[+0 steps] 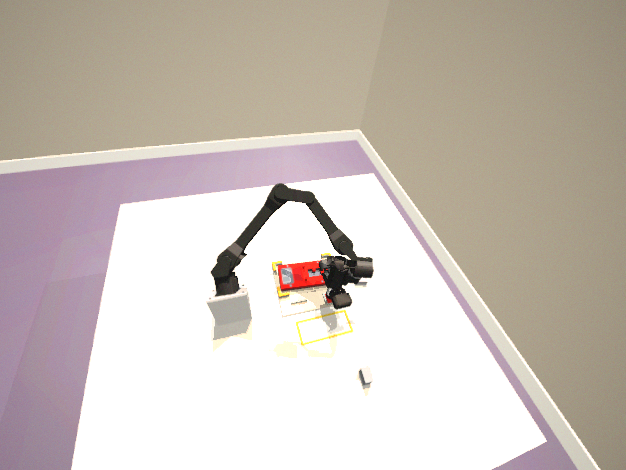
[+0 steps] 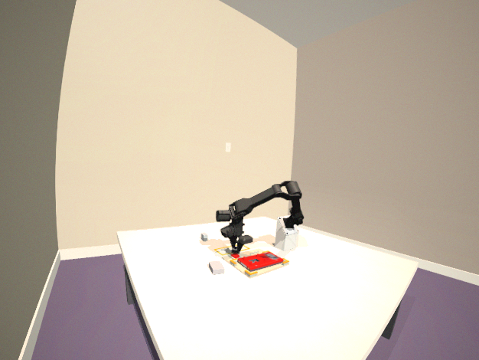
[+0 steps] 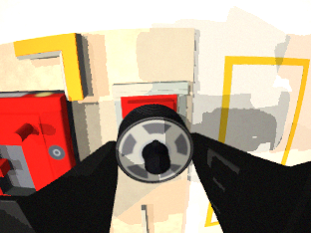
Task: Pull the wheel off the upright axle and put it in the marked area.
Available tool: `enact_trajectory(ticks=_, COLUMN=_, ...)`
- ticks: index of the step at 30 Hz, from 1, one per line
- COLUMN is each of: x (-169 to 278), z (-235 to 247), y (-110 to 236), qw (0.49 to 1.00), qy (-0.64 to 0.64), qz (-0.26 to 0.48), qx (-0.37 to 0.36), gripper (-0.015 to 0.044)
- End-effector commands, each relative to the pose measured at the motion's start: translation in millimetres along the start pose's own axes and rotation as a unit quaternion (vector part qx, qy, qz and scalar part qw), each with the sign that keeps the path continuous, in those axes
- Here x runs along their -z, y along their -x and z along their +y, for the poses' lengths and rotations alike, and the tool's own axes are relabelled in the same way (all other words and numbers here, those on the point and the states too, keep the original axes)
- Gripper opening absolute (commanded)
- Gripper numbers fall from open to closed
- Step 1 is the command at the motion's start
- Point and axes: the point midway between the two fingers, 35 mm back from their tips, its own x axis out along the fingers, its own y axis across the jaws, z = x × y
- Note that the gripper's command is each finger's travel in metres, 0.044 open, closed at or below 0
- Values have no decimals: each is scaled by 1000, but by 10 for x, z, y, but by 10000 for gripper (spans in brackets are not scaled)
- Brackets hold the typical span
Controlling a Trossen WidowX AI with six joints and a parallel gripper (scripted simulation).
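Bright, even light overexposes the white table [image 2: 309,309]; soft shadows; exterior view bows at its edges.

The white desk [image 1: 161,394] carries a beige board [image 2: 253,274] with a red plate [image 2: 259,260] on it, the arm's white pedestal [image 1: 230,309], a yellow-outlined rectangle [image 1: 303,336] just beside the board — and two small pale blocks [image 2: 216,267] [image 1: 366,374].

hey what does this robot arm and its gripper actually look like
A slim matte black arm with rounded joints stands on a pale grey wedge-shaped base. The gripper has two broad, flat black fingers that taper toward their tips. No cables or markings are visible.
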Motion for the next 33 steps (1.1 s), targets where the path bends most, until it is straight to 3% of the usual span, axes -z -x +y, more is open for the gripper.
enact_trajectory(ticks=1, x=-9, z=-20, y=132, qw=1000, qy=-7, qz=-9, qx=1, gripper=0)
enact_trajectory(ticks=33, x=-2, z=-22, y=238, qw=1000, qy=-8, qz=-11, qx=1, gripper=0)
